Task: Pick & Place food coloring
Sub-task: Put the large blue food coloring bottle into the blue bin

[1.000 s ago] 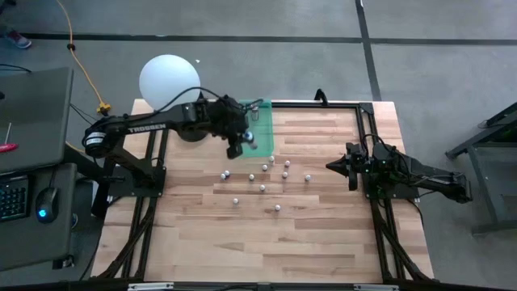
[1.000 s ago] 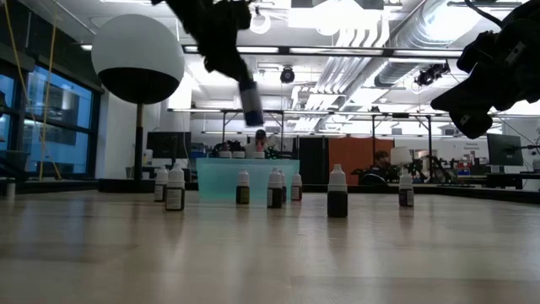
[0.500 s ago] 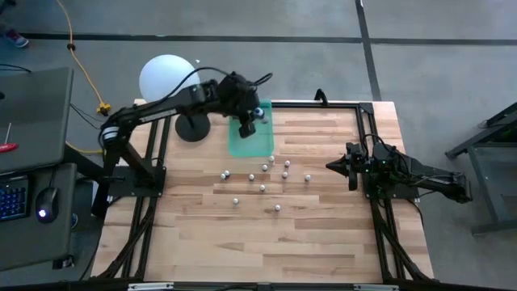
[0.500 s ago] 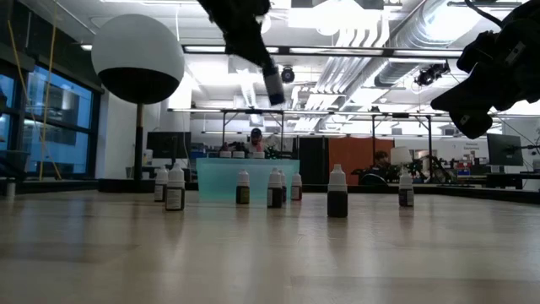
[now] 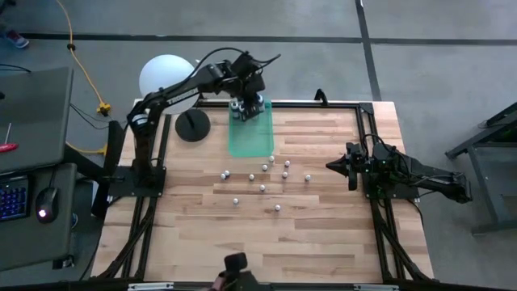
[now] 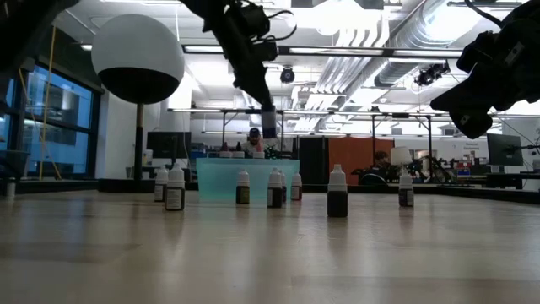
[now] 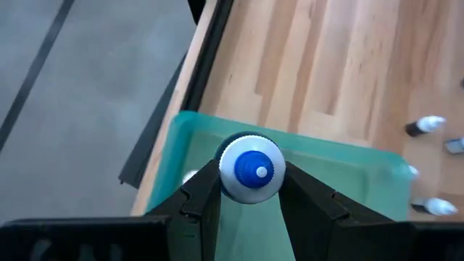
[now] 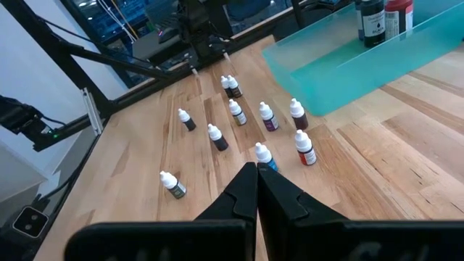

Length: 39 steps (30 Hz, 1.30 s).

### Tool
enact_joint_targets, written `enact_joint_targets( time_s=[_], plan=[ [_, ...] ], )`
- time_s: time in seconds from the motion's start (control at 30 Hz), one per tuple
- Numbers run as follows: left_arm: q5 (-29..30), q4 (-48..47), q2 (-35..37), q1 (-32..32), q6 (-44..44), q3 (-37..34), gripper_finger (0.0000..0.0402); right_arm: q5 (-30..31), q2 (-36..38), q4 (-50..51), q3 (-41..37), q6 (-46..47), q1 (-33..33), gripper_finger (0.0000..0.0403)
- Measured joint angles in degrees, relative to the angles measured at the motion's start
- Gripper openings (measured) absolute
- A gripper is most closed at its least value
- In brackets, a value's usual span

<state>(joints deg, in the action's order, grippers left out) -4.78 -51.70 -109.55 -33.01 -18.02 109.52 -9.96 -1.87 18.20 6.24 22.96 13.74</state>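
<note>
My left gripper (image 5: 252,103) hovers over the far end of the green tray (image 5: 250,136), shut on one small food coloring bottle (image 6: 268,125). In the left wrist view that bottle shows as a round white end with a blue centre (image 7: 251,167) above the tray (image 7: 341,174). A few bottles (image 5: 240,105) stand in the tray's far end. Several white-capped bottles (image 5: 266,174) stand on the table's middle, also shown in the low view (image 6: 337,191). My right gripper (image 5: 331,166) waits shut in the air at the table's right side, its fingers closed (image 8: 257,183). My left gripper pinches the bottle between its two fingers, one on each side of its body (image 7: 221,177). The fingers come from above, pointing down. The bottle hangs below them, slightly tilted, lifted clear above the tray's far end (image 6: 268,125).
A white ball lamp (image 5: 168,77) on a dark round base (image 5: 192,126) stands at the table's far left corner, beside the tray. Black frame rails run along the table's left, right and far edges. A dark shape (image 5: 234,271) shows at the near edge.
My left gripper has carried the bottle from over the tray's near part toward the table's far edge and now hovers over the tray's far end. A dark shape has come into the high view at the table's near edge.
</note>
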Motion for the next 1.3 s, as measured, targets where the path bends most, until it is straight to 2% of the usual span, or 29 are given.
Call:
enact_joint_targets(
  time_s=[0.5, 0.97, 1.3],
  plan=[
    [0.9, 7.1, -6.5, -1.2, -3.1, 0.1, 0.0115, 0.0, 0.0, 0.0, 0.0, 0.1, 0.0, 0.0],
    [-0.9, 10.1, -8.4, -3.4, -2.7, -0.5, 0.0115, 0.0, 0.0, 0.0, 0.0, 0.1, 0.0, 0.0],
    [-0.8, 9.5, -12.5, -3.4, -2.9, -0.5, 0.0115, 0.0, 0.0, 0.0, 0.0, 0.1, 0.0, 0.0]
  ],
)
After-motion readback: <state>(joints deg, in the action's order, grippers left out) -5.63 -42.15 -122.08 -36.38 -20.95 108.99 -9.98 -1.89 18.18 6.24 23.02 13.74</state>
